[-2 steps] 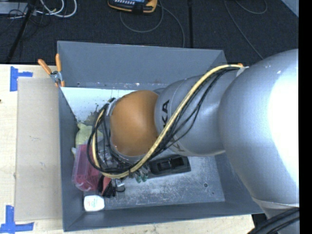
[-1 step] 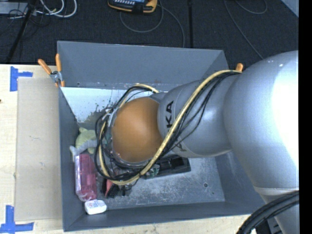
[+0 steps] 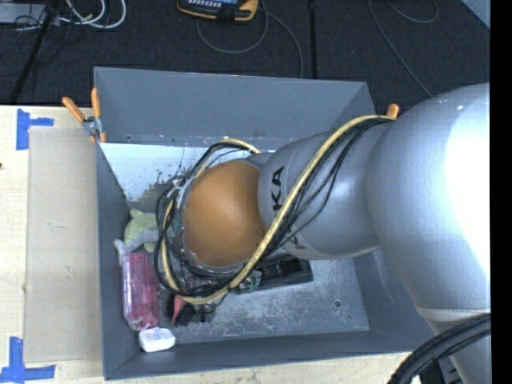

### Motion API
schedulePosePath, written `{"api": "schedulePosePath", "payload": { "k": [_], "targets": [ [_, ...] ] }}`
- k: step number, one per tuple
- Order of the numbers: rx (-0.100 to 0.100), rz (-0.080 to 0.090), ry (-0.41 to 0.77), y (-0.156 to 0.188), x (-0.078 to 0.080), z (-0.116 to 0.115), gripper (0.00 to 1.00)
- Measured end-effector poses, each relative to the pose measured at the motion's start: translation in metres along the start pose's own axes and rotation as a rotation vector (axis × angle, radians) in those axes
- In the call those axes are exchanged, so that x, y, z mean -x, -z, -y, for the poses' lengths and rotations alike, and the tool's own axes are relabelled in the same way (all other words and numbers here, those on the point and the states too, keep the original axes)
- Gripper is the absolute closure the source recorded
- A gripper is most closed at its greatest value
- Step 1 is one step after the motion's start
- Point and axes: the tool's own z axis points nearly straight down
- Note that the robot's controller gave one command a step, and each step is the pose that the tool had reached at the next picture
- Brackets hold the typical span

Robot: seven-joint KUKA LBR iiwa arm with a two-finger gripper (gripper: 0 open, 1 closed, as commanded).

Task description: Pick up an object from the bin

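A dark part of my gripper [image 3: 190, 309] shows low in the bin's left half, just under the arm's orange cover. Right beside it, to the left, lies a magenta packet in clear wrap [image 3: 139, 291], lengthwise along the left wall. A small white oblong thing [image 3: 157, 340] rests in the front left corner, just below the packet and the gripper. A pale yellow-green soft thing [image 3: 141, 228] lies behind the packet against the left wall. What sits directly under the gripper is hidden.
A flat black thing [image 3: 282, 271] pokes out from under the arm near the bin's middle. The arm and its cables cover most of the bin's centre and right. Bare, dusty floor shows along the front right.
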Motion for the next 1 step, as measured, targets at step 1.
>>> {"api": "schedulePosePath", "payload": {
  "k": [1],
  "targets": [
    [0.0,-0.004,0.022,-0.0023,0.0059,0.0078,1.0]
  ]
}}
